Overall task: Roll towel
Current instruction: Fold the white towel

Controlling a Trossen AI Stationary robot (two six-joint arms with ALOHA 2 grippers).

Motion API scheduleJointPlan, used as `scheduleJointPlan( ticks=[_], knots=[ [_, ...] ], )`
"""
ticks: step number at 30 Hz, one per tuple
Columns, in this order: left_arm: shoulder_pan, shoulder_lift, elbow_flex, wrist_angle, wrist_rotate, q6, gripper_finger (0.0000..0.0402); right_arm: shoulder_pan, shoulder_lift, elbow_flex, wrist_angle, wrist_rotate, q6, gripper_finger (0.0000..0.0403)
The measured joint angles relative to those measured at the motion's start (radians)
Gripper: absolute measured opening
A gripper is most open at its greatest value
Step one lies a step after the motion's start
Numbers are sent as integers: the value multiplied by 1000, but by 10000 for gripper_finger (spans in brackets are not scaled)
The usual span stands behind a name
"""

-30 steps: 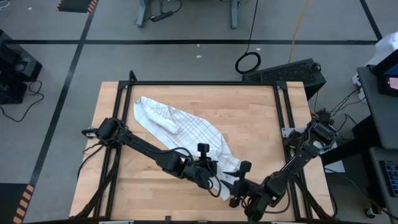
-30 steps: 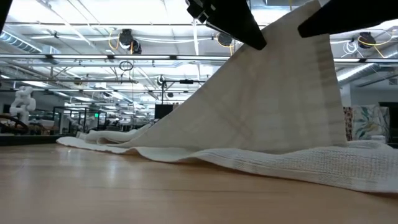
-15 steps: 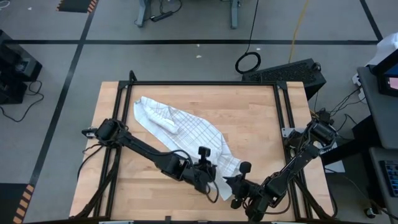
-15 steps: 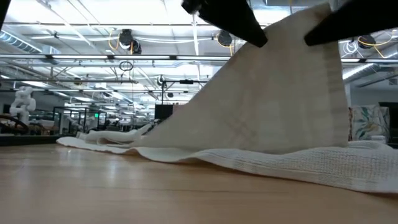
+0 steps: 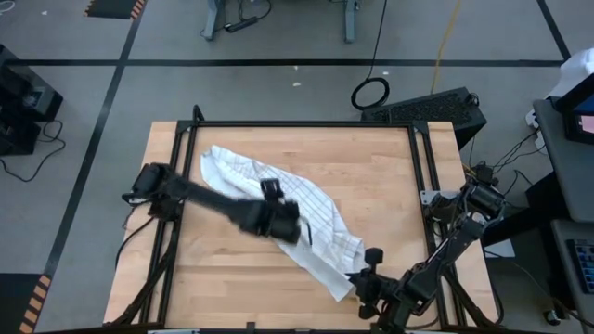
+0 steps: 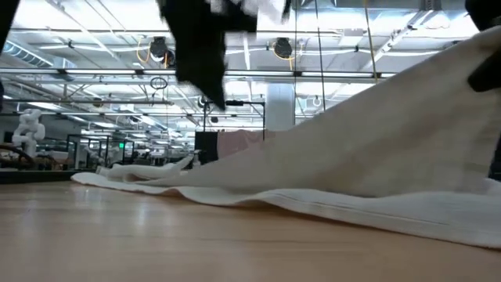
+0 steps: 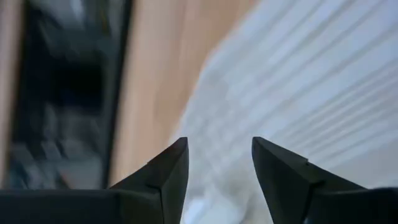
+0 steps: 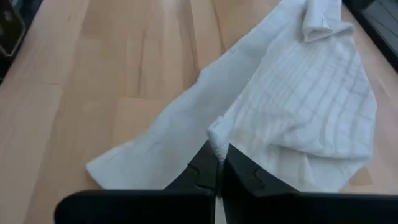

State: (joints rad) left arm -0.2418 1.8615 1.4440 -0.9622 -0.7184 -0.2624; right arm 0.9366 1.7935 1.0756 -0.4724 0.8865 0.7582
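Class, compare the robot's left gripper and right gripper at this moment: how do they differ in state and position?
1. The left gripper has its fingers apart with nothing between them; the right gripper is shut on an edge of the towel.
2. The left gripper hangs above the towel's middle; the right gripper sits at the table's near edge, by the towel's near corner.

Both are dark and two-fingered, and both are at the same towel.

High view: straight down over whole table (image 5: 390, 186). Low view: level at tabletop. Wrist views: close above towel (image 8: 298, 106), shared by all four.
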Motion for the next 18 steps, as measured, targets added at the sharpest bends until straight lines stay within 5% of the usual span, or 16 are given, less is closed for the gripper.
scheduleJointPlan(
  ticks=[8,13,18],
  knots=[
    [282,-10,-195,121,325,-292,183,8,0,0,7,-5,-2,1],
    [290,-11,-252,230,338,-381,183,8,0,0,6,-36,-10,0],
    [234,-11,-261,233,200,-487,183,8,0,0,0,-80,-42,0]
  ],
)
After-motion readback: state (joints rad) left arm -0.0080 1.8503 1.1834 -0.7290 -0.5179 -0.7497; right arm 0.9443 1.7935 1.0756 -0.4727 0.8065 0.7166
